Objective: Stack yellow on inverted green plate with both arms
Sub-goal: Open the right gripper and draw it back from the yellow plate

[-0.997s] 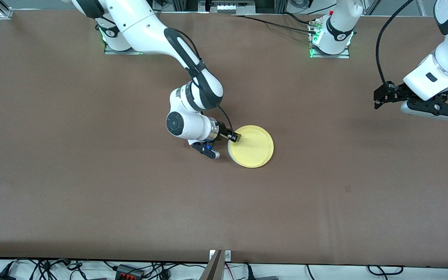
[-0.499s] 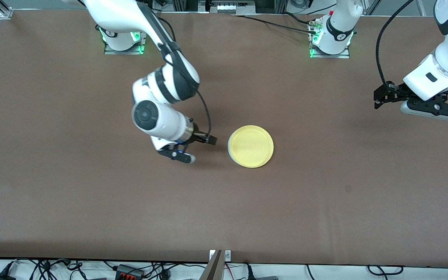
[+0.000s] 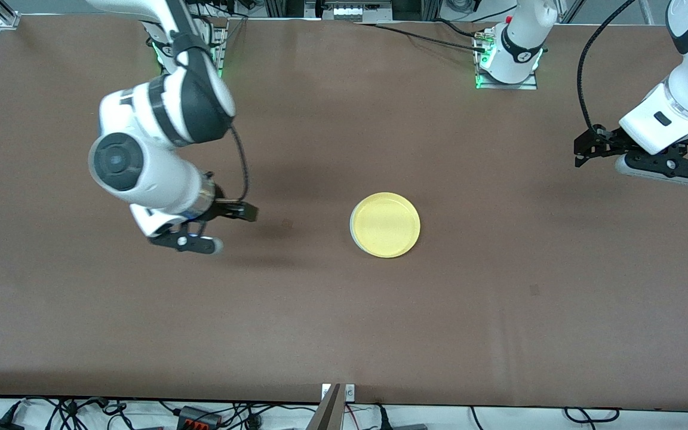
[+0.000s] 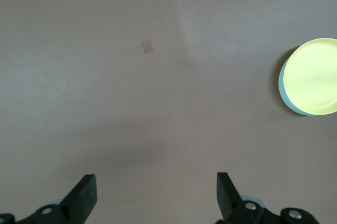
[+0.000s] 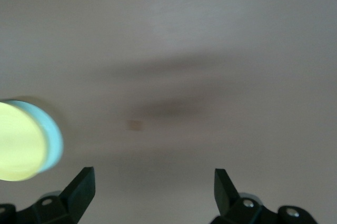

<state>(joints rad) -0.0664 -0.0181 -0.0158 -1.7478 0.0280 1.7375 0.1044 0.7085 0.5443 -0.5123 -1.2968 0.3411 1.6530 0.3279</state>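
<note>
The yellow plate (image 3: pixel 385 224) lies rim up on the pale green plate (image 3: pixel 352 227) in the middle of the brown table. Only a thin crescent of the green plate shows, at the edge toward the right arm's end. The left wrist view shows the yellow plate (image 4: pixel 313 77) and that crescent of the green plate (image 4: pixel 284 91). In the right wrist view, yellow plate (image 5: pixel 18 141) and green plate (image 5: pixel 52 137) sit at the frame's edge. My right gripper (image 3: pixel 235 229) hangs open and empty over bare table toward the right arm's end. My left gripper (image 3: pixel 598 161) waits open over the left arm's end.
The two arm bases (image 3: pixel 180 60) (image 3: pixel 506 63) stand along the table's edge farthest from the front camera. A small dark mark (image 4: pixel 148 47) is on the cloth. Cables (image 3: pixel 200 415) lie past the table's edge nearest the front camera.
My right gripper has opened, let go of the yellow plate's rim, and drawn away and upward toward the right arm's end. The plates stay stacked. The left arm has not moved.
</note>
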